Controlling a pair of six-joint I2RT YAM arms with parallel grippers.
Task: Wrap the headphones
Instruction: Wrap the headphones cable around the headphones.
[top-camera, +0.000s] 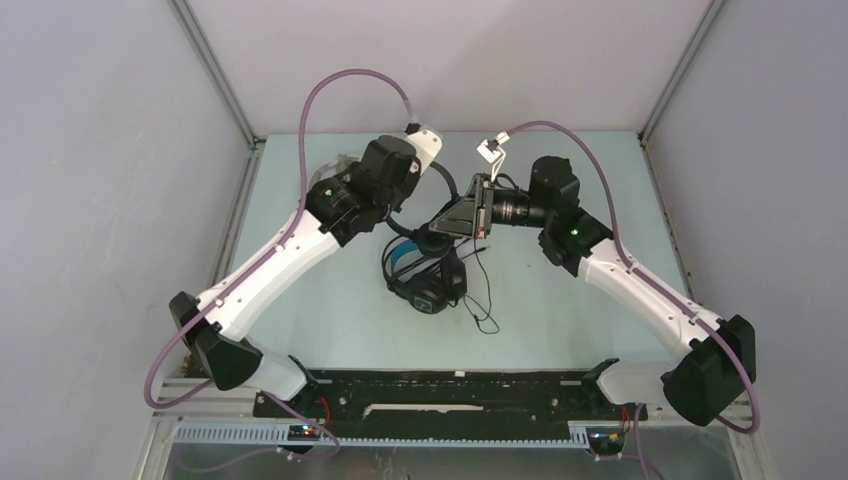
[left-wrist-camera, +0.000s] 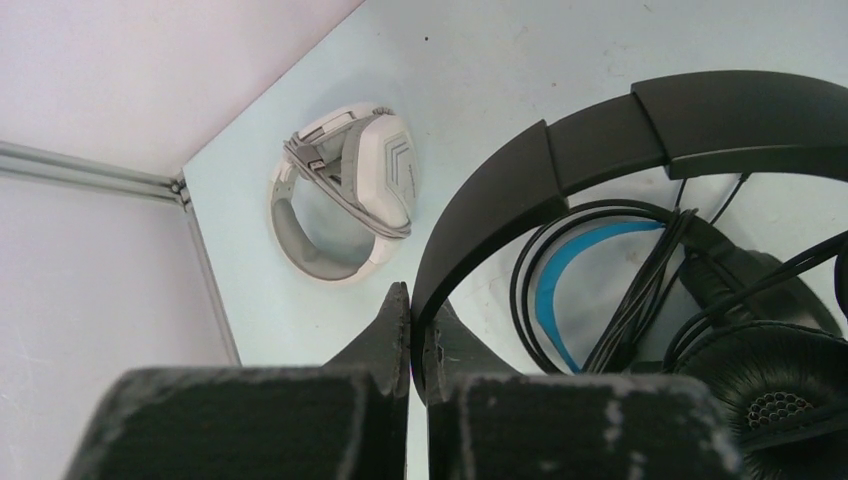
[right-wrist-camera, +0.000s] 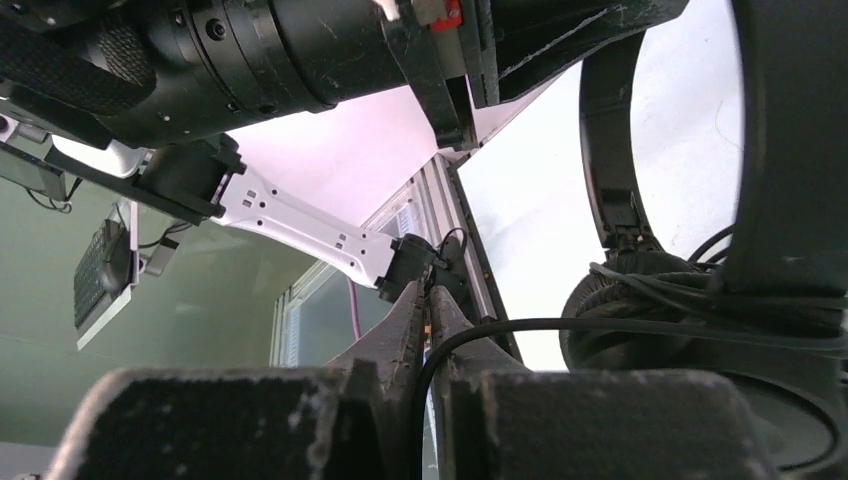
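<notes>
**Both grippers are working at the black headphones**

The left gripper (left-wrist-camera: 410, 305) is pinching the headband of the all-black headphones (left-wrist-camera: 560, 160), its two fingers pressed together partway along the band, away from its ends. From that grip the band is arching up and away to the right of the fingers.

Under that arc, just right of the left fingertips, the blue-lined headphones (left-wrist-camera: 560, 275) are lying on the table (left-wrist-camera: 520, 60). Loops of dark cord are crossing their band. A black ear cup with a mesh face (left-wrist-camera: 790, 405) is sitting at the far right of the left wrist view; which set it belongs to I cannot tell.

Ahead of the left fingertips and slightly to their left, well apart from them, the white-grey headphones (left-wrist-camera: 345, 195) are resting near the table's corner. Their grey cord is wound around the ear cup.

The right gripper (right-wrist-camera: 428, 305) is holding its fingers almost together, and a thin black cable (right-wrist-camera: 600, 325) is coming out from between them. The cable is running off to the right of the fingers toward a padded cup (right-wrist-camera: 615, 310) just beside them. In the top view both grippers are meeting over the dark sets, close to each other.
</notes>
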